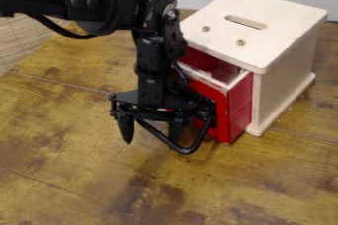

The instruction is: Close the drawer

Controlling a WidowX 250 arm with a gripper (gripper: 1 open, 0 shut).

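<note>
Arm (126,12) all matte black, chunky rounded joints, slim wrist section; jaws black, thin, pointed.

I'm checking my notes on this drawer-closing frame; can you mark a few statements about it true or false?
1. The drawer sticks out of the cabinet. True.
2. The drawer is blue. False: it is red.
3. The pincer hangs in front of the drawer, fingers pointing down. True.
4. The cabinet lies tipped on its side. False: it stands upright, with the slot on top.
5. The cabinet stands on a wooden surface. True.
</note>
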